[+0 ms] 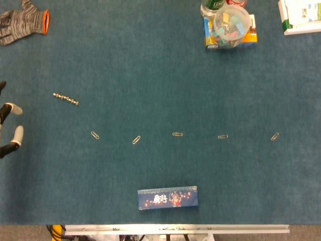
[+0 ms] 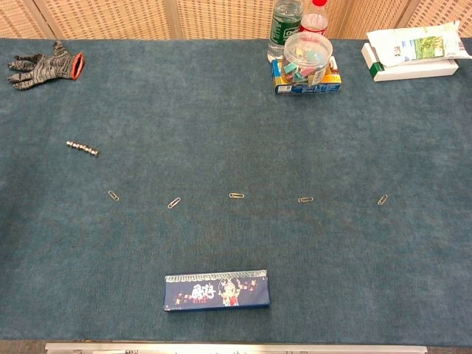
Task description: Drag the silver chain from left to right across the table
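Note:
The silver chain (image 1: 66,99) lies in a short straight line on the blue table cloth at the left; the chest view shows the chain (image 2: 82,148) too. My left hand (image 1: 10,128) enters at the left edge of the head view, fingers apart and holding nothing, well left of the chain and slightly nearer the front. The chest view does not show it. My right hand is in neither view.
Several paper clips (image 1: 136,140) lie in a row across the middle. A dark blue box (image 1: 167,197) sits near the front edge. A grey glove (image 1: 22,21) lies back left. A tub of clips (image 1: 230,22), bottles (image 2: 286,26) and a white packet (image 1: 301,15) stand at the back right.

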You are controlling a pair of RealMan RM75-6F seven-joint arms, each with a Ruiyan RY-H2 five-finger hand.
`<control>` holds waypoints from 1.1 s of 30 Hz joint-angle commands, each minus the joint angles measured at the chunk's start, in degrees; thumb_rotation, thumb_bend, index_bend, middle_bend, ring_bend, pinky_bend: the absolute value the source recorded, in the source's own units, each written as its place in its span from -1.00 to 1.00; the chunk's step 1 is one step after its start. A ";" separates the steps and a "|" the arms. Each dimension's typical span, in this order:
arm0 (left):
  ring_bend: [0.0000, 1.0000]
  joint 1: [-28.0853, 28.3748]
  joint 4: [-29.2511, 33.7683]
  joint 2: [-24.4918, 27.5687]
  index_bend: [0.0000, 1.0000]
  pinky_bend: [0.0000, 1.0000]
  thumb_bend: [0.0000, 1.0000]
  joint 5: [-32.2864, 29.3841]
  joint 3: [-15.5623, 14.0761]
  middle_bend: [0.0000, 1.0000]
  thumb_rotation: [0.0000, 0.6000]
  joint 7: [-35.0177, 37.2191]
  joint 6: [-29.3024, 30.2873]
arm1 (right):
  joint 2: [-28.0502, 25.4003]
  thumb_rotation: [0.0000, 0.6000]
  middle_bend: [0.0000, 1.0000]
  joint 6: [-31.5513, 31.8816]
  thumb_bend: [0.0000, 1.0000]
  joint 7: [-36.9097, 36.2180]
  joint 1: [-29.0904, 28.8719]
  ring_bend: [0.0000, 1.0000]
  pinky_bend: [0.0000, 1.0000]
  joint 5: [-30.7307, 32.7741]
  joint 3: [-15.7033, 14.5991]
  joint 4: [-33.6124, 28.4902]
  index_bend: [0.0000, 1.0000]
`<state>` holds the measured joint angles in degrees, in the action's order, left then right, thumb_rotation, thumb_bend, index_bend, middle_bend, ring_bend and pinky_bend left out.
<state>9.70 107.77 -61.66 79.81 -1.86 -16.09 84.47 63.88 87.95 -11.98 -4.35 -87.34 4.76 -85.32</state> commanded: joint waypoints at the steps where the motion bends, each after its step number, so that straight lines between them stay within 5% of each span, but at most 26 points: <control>1: -0.95 -0.36 0.81 0.12 -0.23 -0.80 -0.20 0.26 0.04 -0.83 1.00 -0.84 -0.05 | -0.14 1.00 -0.47 -0.33 -0.46 -0.28 -0.26 -0.53 -0.10 -0.60 -0.20 0.03 -0.53; 14: -0.95 0.50 3.18 1.63 -0.19 -0.80 -0.20 0.36 1.52 -0.83 1.00 -2.51 -2.40 | -0.45 1.00 -0.47 -0.41 -0.46 -1.13 -0.18 -0.53 -0.10 -0.31 -0.15 -0.01 -0.53; 33: -1.00 12.92 -5.02 0.22 -0.19 -0.92 -0.23 2.85 5.91 -0.99 1.00 15.04 -20.49 | -0.22 1.00 -0.47 -1.59 -0.45 0.19 -0.69 -0.53 -0.10 2.33 1.45 -0.18 -0.53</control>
<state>21.61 103.78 -60.72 82.64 3.48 -1.97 65.05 63.66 86.38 -11.80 -5.01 -85.03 6.19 -85.50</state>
